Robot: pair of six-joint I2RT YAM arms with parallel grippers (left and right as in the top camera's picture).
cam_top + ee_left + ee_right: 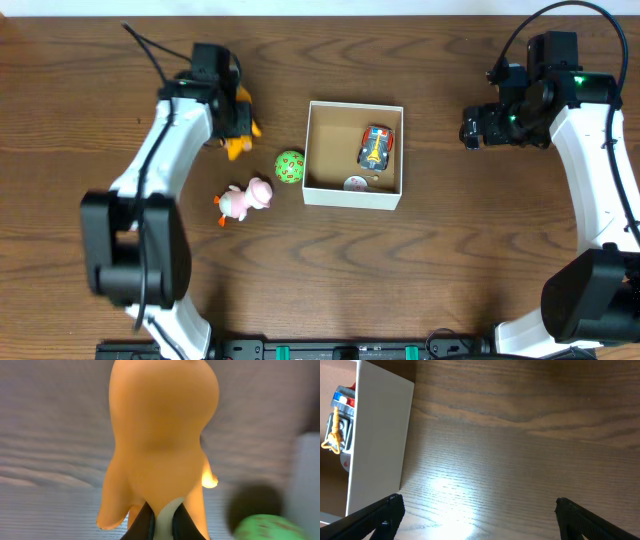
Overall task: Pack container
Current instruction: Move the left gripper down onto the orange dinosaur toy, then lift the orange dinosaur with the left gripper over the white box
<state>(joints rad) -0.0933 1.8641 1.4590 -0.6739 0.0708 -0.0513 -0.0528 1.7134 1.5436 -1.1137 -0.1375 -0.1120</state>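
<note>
table [450, 270]: wood, with wide bare runs in front of and behind the box.
container [352, 197]: centre of the table, open top up. It's square, so no long axis. Lies to the right of the left tool, near but apart.
left tool [236, 128]: pressed together, pinching the orange toy [160, 435] by its lower end. The toy's long axis runs straight out from the fingers [142, 522].
right tool [480, 520]: spread wide, holding nothing, over bare table near the container's right wall but apart from it.
nearer arm: both tools sit about equally near the box. Left has the load, so I'd say the move is left's.
pink toy [245, 199]: on the table, nearer the robot than the ball, off the path.
green ball [290, 166]: just beside the box's left wall, between left tool and box. A low traverse could clip it or the wall, so lift first.
toy car [376, 146]: in the box, right half. A small round piece [356, 183] lies by the front wall.
open room: left half of the box floor is bare, the likely drop zone.
</note>
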